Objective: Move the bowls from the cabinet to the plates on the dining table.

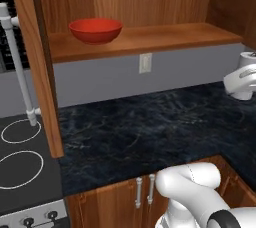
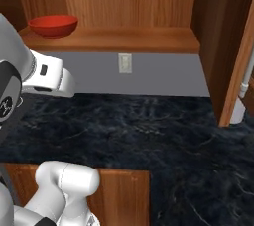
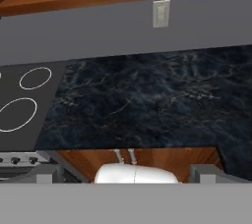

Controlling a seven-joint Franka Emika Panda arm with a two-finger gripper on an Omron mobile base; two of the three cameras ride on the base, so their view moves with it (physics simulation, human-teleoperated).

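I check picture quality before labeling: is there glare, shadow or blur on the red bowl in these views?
Left base view: red bowl sharp, soft highlights on its rim, faint shadow on the shelf. Right base view: bowl sharp, evenly lit. Hand view: bowl cut off by the top edge, no blur.

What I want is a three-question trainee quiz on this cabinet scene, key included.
1. True or false: the red bowl sits on the cabinet shelf.
2. What is fixed to the grey wall below that shelf? A) a clock B) an outlet C) a window
3. Fill in: in the left base view, the stove lies to the ___ of the black marbled counter.
Key: 1 true; 2 B; 3 left.
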